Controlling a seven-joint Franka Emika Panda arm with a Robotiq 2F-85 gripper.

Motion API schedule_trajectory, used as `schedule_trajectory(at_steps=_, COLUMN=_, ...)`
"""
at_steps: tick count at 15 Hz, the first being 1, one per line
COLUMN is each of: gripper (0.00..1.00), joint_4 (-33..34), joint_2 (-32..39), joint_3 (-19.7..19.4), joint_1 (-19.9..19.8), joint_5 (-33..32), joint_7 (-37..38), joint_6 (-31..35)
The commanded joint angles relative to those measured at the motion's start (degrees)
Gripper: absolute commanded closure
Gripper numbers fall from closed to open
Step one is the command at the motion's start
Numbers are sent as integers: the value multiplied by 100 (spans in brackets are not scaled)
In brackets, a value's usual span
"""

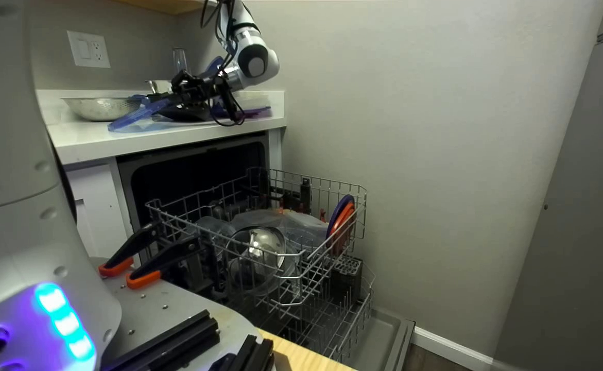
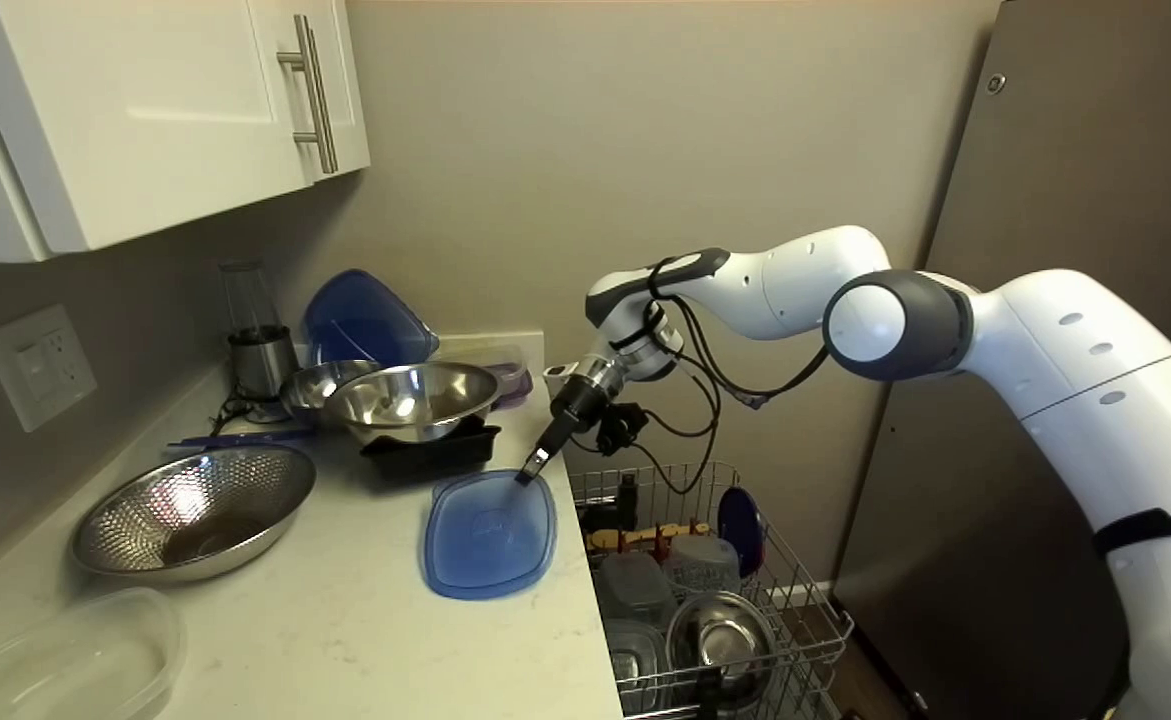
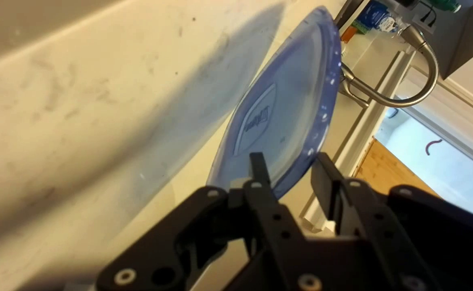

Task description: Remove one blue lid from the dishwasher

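Note:
A translucent blue lid (image 2: 490, 548) is over the white counter (image 2: 345, 640) near its dishwasher edge. In an exterior view the lid (image 1: 139, 114) slants, its far end low near the counter; in the wrist view the lid (image 3: 297, 109) casts a shadow on the counter. My gripper (image 3: 289, 161) is at the lid's corner, also seen in both exterior views (image 1: 171, 99) (image 2: 530, 472). Its fingers stand apart with the lid's edge between them; no firm grip shows. The dishwasher's upper rack (image 1: 288, 277) is pulled out, with a dark blue lid (image 2: 740, 530) standing at its side.
A perforated colander (image 2: 275, 505), a metal bowl (image 2: 415, 400) on a black tray (image 2: 435, 456) and a clear container (image 2: 75, 650) stand on the counter. Another blue lid (image 2: 360, 315) leans at the back wall. A cabinet (image 2: 195, 100) hangs above. A metal bowl (image 1: 268, 242) lies in the rack.

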Motion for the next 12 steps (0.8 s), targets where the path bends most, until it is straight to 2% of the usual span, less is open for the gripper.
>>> schedule_trajectory(at_steps=1, gripper=36, joint_4=-42, joint_2=-49, joint_3=-3, joint_1=28, joint_5=72, joint_7=139, joint_6=113)
schedule_trajectory(at_steps=4, gripper=17, joint_4=-73, joint_2=-68, joint_3=-16, joint_1=14, joint_5=81, joint_7=122, joint_6=159)
schedule_trajectory(at_steps=6, gripper=5, joint_4=-166, joint_2=-168, joint_3=-94, joint_1=55, joint_5=12, joint_7=104, joint_6=428)
schedule_trajectory(at_steps=8, gripper=0, joint_4=-411, joint_2=-426, joint_3=-203, joint_1=133, joint_5=-138, joint_7=-33, joint_6=1071)
schedule_trajectory(at_steps=12, gripper=0, joint_4=-931, joint_2=-936, joint_3=-234, joint_1=207, joint_5=-310, joint_7=-151, joint_6=2302)
